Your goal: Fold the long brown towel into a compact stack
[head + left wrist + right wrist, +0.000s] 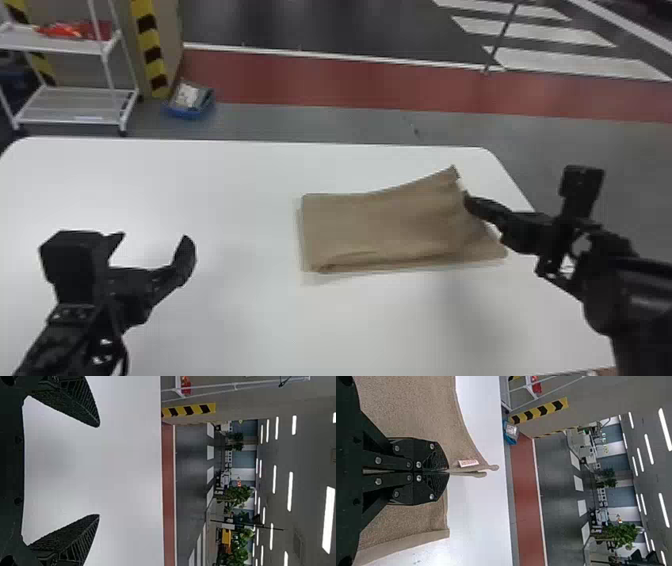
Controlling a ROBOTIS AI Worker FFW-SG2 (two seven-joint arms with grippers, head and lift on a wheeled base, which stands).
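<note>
I operate above a white table [225, 320]. A white cart [70, 47] stands on the floor beyond its far left side. The brown towel [380, 225], folded into layers, lies on the table's right half; its right side is lifted at the far corner. My right gripper [469, 200] is closed on that raised edge from the right. My left gripper [154, 239] is set wide, empty, over the near left area. A small white label [468, 462] projects from the towel beside the right gripper's fingertips.
</note>
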